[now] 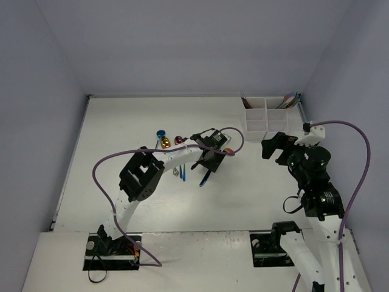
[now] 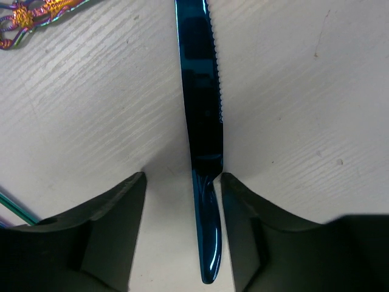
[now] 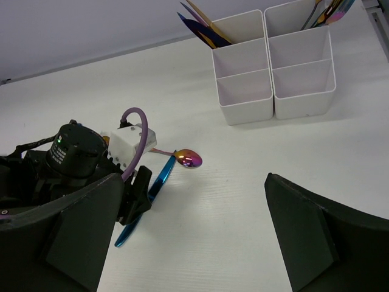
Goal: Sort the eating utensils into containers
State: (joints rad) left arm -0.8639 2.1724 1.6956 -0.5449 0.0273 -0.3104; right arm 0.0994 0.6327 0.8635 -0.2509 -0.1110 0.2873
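Pale grey walls (image 1: 182, 42) close in a white bench (image 1: 121, 121) that carries everything. The left hand (image 2: 183, 179) is lowered onto it with its fingers apart, one each side of the handle of a blue knife (image 2: 200, 91). That way a squeeze should catch the narrow handle rather than the blade, though nothing is clamped yet. The right hand (image 3: 194, 237) hangs spread wide and empty near the white tray (image 3: 273, 79), probably waiting its turn. The tray sits in the far right corner, with a few utensils (image 3: 200, 24) standing in its rear compartments. The knife lies flat mid-bench, well apart from the tray. Loose spoons (image 1: 165, 143) lie near it.
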